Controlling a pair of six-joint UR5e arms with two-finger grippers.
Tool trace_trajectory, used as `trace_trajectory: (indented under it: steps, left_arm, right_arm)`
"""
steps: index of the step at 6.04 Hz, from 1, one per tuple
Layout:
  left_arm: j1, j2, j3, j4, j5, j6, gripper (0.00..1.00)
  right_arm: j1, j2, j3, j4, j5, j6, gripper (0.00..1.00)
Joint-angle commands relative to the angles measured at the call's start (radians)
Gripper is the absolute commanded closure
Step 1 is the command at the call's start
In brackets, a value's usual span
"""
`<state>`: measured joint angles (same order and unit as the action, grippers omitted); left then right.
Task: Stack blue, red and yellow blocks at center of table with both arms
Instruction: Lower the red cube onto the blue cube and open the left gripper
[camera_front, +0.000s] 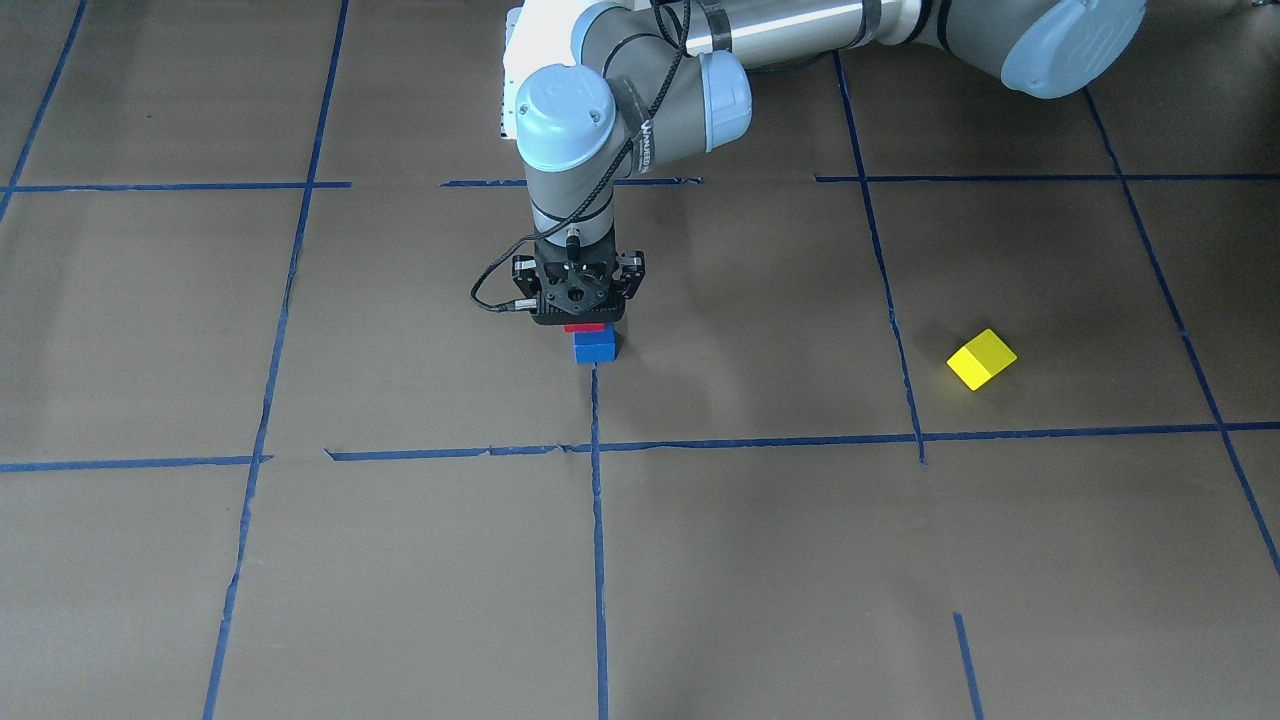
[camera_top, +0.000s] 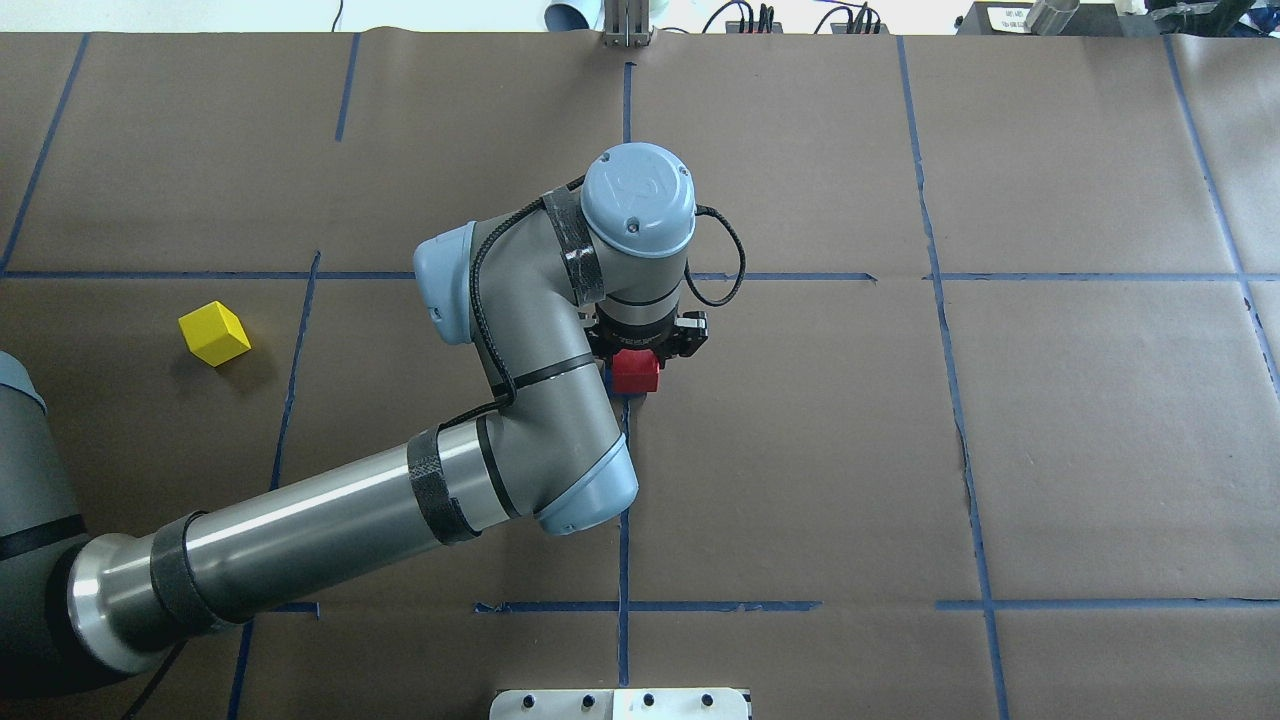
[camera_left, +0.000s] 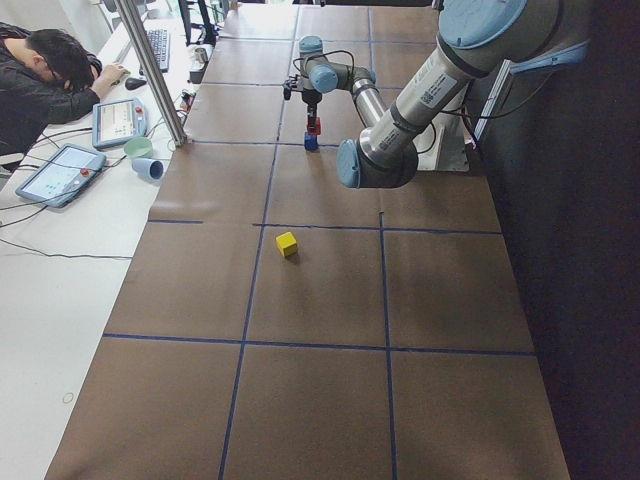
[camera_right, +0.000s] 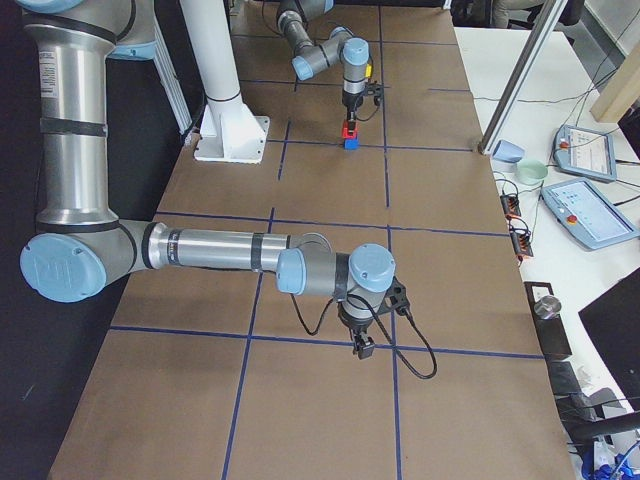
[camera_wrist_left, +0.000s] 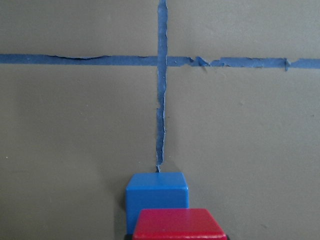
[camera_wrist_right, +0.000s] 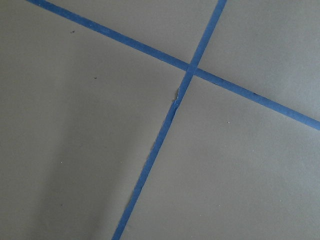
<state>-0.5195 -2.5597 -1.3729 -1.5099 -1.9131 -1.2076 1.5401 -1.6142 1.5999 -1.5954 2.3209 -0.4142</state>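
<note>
At the middle of the worktop (camera_front: 400, 560) the upper block (camera_top: 635, 372) sits on the lower block (camera_front: 594, 347). The left gripper (camera_front: 585, 322) is directly above, its fingers on either side of the upper block. The loose block (camera_front: 981, 359) lies alone, well toward the worktop's left end. The right gripper (camera_right: 362, 348) hangs toward the right end.

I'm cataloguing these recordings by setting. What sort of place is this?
Most likely a robotics lab: a paper-covered table marked with a blue tape grid, the left gripper shut on a red block, and an operator at a side bench with control tablets.
</note>
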Motion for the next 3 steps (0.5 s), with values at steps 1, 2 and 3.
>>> trace_trajectory:
  steps: [1, 2, 3]
  left_arm:
    - [0.001, 0.006, 0.001, -0.003, 0.000, 0.000, 0.95]
    - [-0.004, 0.009, 0.003, -0.057, 0.000, -0.001, 0.95]
    - [-0.004, 0.018, 0.006, -0.064, 0.000, -0.004, 0.94]
  right_arm:
    - [0.000, 0.000, 0.000, 0.000, 0.000, 0.000, 0.00]
    - [0.000, 0.000, 0.000, 0.000, 0.000, 0.000, 0.00]
    - [0.000, 0.002, 0.000, 0.000, 0.000, -0.001, 0.00]
